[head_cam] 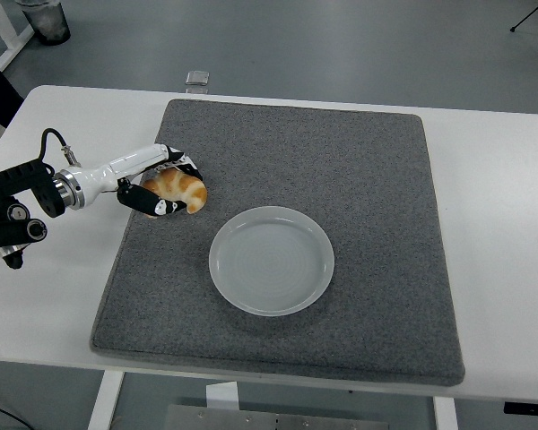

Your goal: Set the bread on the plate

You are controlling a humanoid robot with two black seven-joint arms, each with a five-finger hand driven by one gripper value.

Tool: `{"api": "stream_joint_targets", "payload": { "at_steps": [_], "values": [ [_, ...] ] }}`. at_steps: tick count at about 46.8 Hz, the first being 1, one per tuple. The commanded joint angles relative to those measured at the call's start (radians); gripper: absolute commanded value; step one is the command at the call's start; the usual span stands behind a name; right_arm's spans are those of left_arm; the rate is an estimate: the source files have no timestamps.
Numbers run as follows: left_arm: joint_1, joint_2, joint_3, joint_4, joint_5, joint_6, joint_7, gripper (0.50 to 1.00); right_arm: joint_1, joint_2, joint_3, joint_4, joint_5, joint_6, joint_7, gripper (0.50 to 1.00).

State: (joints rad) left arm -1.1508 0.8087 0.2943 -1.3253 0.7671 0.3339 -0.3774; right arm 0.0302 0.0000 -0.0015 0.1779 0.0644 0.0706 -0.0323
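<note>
A golden-brown croissant-shaped bread (181, 188) is held in my left hand (166, 186), whose fingers curl around it from the left, over the left part of the grey mat. The bread looks lifted slightly off the mat. An empty pale round plate (272, 260) lies on the mat to the lower right of the bread, roughly a hand's width away. My left arm comes in from the left edge, white forearm over the table. The right arm is out of view.
A large dark grey mat (341, 170) covers the middle of the white table (502, 197). A small clear object (196, 79) lies at the table's far edge. A bin (45, 20) stands on the floor at top left.
</note>
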Motion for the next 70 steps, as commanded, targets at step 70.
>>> {"api": "stream_joint_targets", "payload": {
  "at_steps": [70],
  "values": [
    [-0.362, -0.045, -0.044, -0.146, 0.205, -0.019, 0.008, 0.5, 0.002, 0.0, 0.002, 0.0, 0.0, 0.0, 0.0, 0.952]
  ]
}}
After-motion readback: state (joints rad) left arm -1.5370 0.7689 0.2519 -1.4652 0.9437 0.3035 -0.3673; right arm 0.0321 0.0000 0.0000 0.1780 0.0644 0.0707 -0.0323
